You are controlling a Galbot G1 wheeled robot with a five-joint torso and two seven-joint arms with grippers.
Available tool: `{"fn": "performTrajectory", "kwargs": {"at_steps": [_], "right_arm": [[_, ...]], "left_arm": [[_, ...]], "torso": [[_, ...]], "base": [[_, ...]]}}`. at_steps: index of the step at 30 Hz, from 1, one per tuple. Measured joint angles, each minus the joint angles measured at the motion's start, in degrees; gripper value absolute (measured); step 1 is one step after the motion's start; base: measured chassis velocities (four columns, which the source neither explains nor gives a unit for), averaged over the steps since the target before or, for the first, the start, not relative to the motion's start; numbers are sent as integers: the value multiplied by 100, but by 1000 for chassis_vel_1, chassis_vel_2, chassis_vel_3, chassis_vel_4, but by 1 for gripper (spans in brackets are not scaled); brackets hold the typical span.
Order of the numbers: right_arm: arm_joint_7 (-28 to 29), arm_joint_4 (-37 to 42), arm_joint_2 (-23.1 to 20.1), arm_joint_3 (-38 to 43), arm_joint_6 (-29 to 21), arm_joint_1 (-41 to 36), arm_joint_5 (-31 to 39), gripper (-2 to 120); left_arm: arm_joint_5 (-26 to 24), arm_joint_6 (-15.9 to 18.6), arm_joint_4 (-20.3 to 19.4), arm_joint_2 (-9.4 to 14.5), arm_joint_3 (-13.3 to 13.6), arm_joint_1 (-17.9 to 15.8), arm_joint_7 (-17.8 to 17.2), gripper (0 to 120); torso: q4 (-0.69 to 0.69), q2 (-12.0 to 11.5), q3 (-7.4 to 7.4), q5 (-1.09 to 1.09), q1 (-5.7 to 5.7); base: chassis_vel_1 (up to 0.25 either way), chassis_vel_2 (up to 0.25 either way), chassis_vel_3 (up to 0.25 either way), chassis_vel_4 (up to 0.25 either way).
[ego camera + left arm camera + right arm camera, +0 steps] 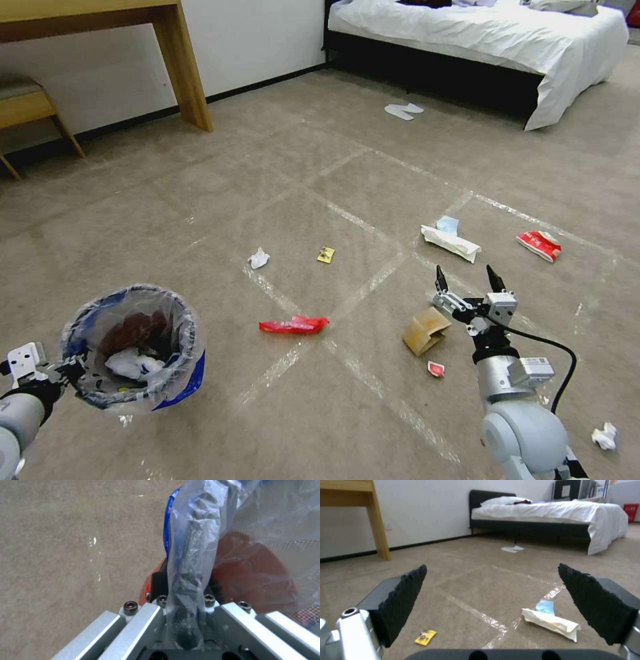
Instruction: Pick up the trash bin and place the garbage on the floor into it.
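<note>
At lower left of the head view, the left gripper is clamped on the bag-lined rim of the small blue trash bin. The right gripper, fingers spread, hovers lower right by a puffed-out brown paper bag, likely light and limp, so best pinched at an edge.

Carpet floor strewn with garbage

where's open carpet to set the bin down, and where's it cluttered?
Bare patch: between the trash bin, held by the left hand, and the red wrapper. Also the wide stretch from the desk leg towards the tissue. Crowded: around the open right hand, with brown paper bag, white packet and red-white packet.
</note>
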Motion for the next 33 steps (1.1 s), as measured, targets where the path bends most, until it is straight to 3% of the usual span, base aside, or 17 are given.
{"fn": "performTrajectory", "kwargs": {"at_steps": [5, 7, 8, 10, 11, 13, 14, 15, 16, 17, 19, 25, 27, 28, 30, 33], "right_arm": [[216, 37, -88, -90, -281, 50, 139, 100], [977, 192, -332, -306, -1346, 269, 908, 100], [977, 192, -332, -306, -1346, 269, 908, 100], [1600, 270, -847, -438, -2440, 454, 1304, 100], [1600, 270, -847, -438, -2440, 454, 1304, 100], [1882, 173, -1296, -508, -3443, 691, 1616, 100], [1882, 173, -1296, -508, -3443, 691, 1616, 100], [1904, 129, -1380, -523, -3696, 745, 1687, 100], [1890, -133, -1612, -594, -4442, 967, 1832, 100], [1890, -133, -1612, -594, -4442, 967, 1832, 100], [1248, -856, -1859, -820, -4982, 1456, 1583, 100], [354, -1537, -1925, -1112, -5008, 1867, 969, 100], [-432, -2094, -1906, -1303, -4992, 2110, 376, 100], [-432, -2094, -1906, -1303, -4992, 2110, 376, 100], [-997, -2554, -1839, -1497, -4971, 2292, -243, 100], [-1216, -2867, -1779, -1639, -4957, 2401, -557, 99]], "left_arm": [[22, -3, 7, -13, 11, -7, 5, 0], [37, -9, 29, -23, 16, -15, 9, 0], [37, -9, 29, -23, 16, -15, 9, 0], [50, -13, 67, -24, 27, -37, 9, 0], [50, -13, 67, -24, 27, -37, 9, 0], [55, -25, 105, -34, 30, -63, 9, 0], [55, -25, 105, -34, 30, -63, 9, 0], [60, -30, 112, -36, 30, -65, 12, 0], [80, -47, 136, -46, 30, -72, 31, 0], [80, -47, 136, -46, 30, -72, 31, 0], [97, -64, 148, -71, 30, -78, 48, 0], [111, -72, 160, -86, 22, -73, 53, 0], [137, -87, 161, -103, 6, -54, 53, 0], [137, -87, 161, -103, 6, -54, 53, 0], [166, -88, 160, -129, -5, -27, 52, 0], [200, -91, 155, -158, -14, -4, 48, 0]], "torso": [[0, 0, 0, 0, 0], [0, 0, 0, 0, 0], [0, 0, 0, 0, 0], [1, 0, -1, 0, 0], [1, 0, -1, 0, 0], [0, 0, -1, 1, -1], [0, 0, -1, 1, -1], [0, 0, -1, 1, -1], [0, 0, -1, 1, -1], [0, 0, -1, 1, -1], [0, 0, -1, 3, -1], [1, 0, 0, 2, -1], [0, 0, 0, 1, -1], [0, 0, 0, 1, -1], [0, 0, 0, 1, -1], [0, -1, 0, 2, -1]], "base": [[-80, 79, 72, -85], [-9, 29, 31, -8], [0, 0, 0, 0], [0, 0, 0, 0], [0, 0, 0, 0], [0, 0, 0, 0], [0, 0, 0, 0], [0, 0, 0, 0], [0, 0, 0, 0], [0, 0, 0, 0], [0, 0, 0, 0], [0, 0, 0, 0], [0, 0, 0, 0], [0, 0, 0, 0], [0, 0, 0, 0], [0, 0, 0, 0]]}}
